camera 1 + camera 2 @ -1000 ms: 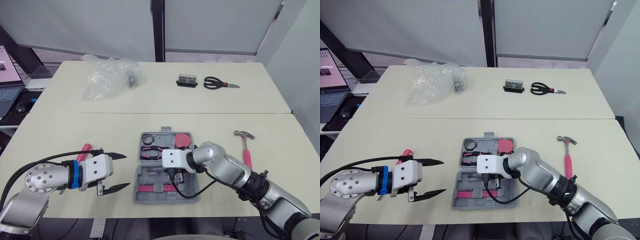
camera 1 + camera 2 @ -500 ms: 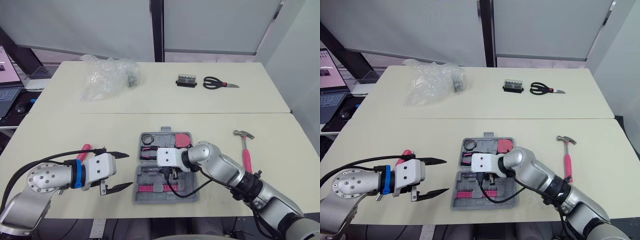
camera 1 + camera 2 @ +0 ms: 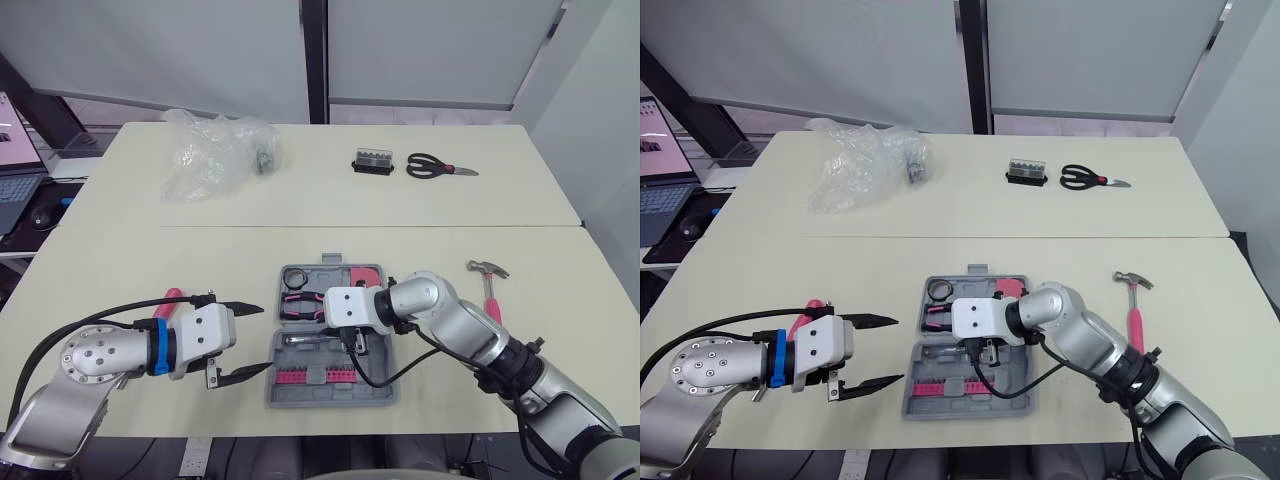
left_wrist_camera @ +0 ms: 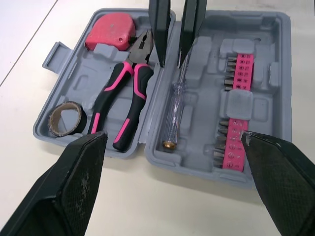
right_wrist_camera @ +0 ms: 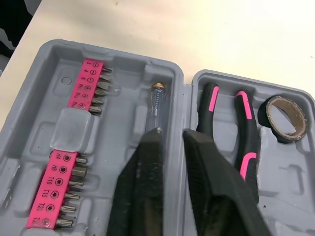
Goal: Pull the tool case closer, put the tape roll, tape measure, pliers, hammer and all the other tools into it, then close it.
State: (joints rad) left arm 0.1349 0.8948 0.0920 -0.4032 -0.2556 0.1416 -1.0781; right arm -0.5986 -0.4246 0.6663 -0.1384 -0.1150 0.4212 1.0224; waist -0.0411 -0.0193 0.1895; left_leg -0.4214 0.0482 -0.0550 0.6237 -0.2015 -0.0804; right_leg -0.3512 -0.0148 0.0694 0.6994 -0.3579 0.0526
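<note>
The open tool case [image 4: 199,73] lies near the tabletop's front edge. The right gripper [image 4: 171,61], fingers narrowly parted and empty, hangs over the screwdriver [image 4: 173,115] inside. The left gripper [image 3: 262,338] is just beside the case, fingers wide.

Right end effector [image 5: 172,133] hovers over the open tool case [image 5: 128,56], its two black fingers [image 5: 147,177] a narrow gap apart with nothing between them. One tip sits right over the clear-handled screwdriver [image 5: 154,105], which lies in its slot along the hinge; whether it touches, can't tell. The other tip hangs above the hinge ridge. In the screwdriver's half, a pink bit strip [image 5: 86,88] holds two rows of bits, with a grey clip across the middle. Across the hinge, black-and-pink pliers [image 5: 246,132] lie in their recess, and the tape roll [image 5: 285,118] sits just beside them. Pale bench [image 5: 197,29] beyond the case.
</note>
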